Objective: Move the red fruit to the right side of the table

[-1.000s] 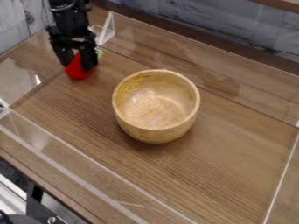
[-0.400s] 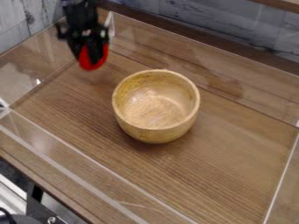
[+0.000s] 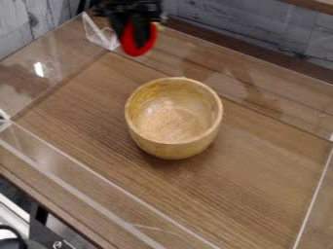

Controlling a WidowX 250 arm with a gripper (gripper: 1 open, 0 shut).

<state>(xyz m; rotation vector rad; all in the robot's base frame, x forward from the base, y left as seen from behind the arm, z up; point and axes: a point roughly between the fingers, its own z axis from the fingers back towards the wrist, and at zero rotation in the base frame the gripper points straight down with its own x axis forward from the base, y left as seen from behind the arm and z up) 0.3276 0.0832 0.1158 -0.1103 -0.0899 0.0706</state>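
The tabletop is brown wood grain, fenced by clear acrylic walls. Near its middle stands a round wooden bowl, pale inside, holding nothing. Beyond the bowl, toward the far-left corner and raised above the wood, hangs the black claw, its fingers closed on the red fruit. That fruit is small, bright red and rounded, far smaller than the bowl; motion blur hides its top.
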